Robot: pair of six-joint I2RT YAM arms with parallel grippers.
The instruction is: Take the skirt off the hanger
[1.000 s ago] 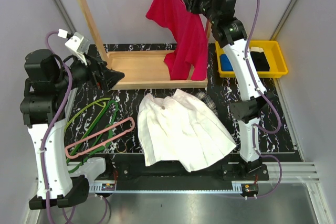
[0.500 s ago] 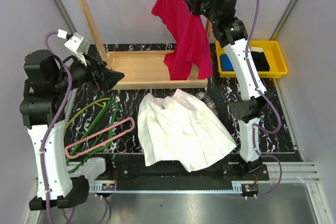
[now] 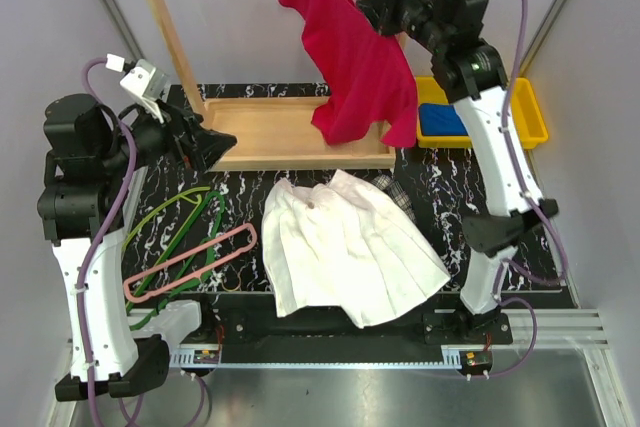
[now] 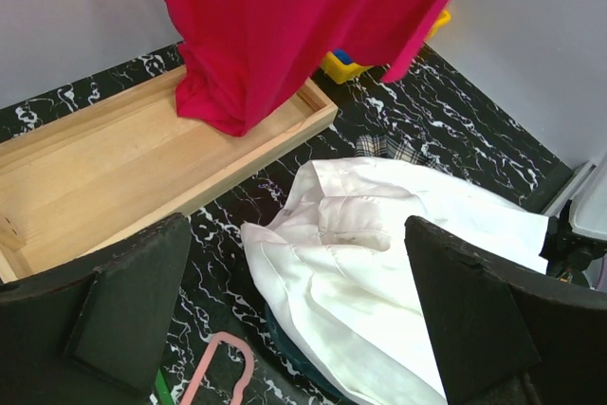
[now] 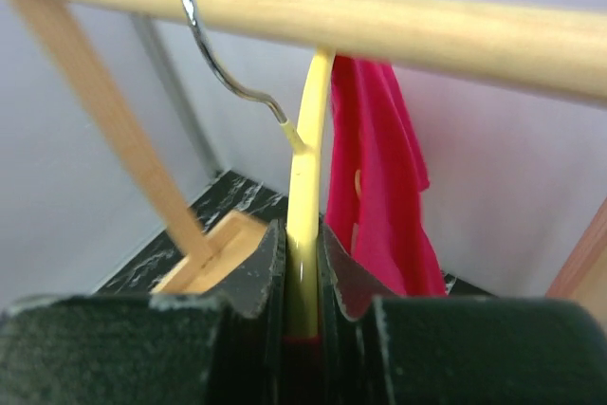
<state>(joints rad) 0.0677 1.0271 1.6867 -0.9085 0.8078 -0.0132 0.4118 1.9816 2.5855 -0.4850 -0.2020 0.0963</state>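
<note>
The white pleated skirt (image 3: 345,247) lies flat on the black marbled table, apart from the pale pink hanger (image 3: 190,261), which lies to its left. The left wrist view shows the skirt (image 4: 398,263) and the hanger's end (image 4: 220,372) below my left gripper (image 4: 303,301). My left gripper (image 3: 218,144) is open and empty, held above the wooden rack base. My right gripper (image 3: 372,5) is up at the rail, shut on the pale yellow hanger (image 5: 305,196) that carries the red shirt (image 3: 355,62).
A wooden rack with a base tray (image 3: 290,132) and top rail (image 5: 379,21) stands at the back. Green wire hangers (image 3: 180,222) lie by the pink one. A yellow bin (image 3: 530,112) stands at the right. A plaid garment (image 3: 400,197) peeks from under the skirt.
My right arm has swung to the right along the rail with the yellow hanger, and the red shirt has swung out with it. The left arm, skirt and pink hanger have not moved.
</note>
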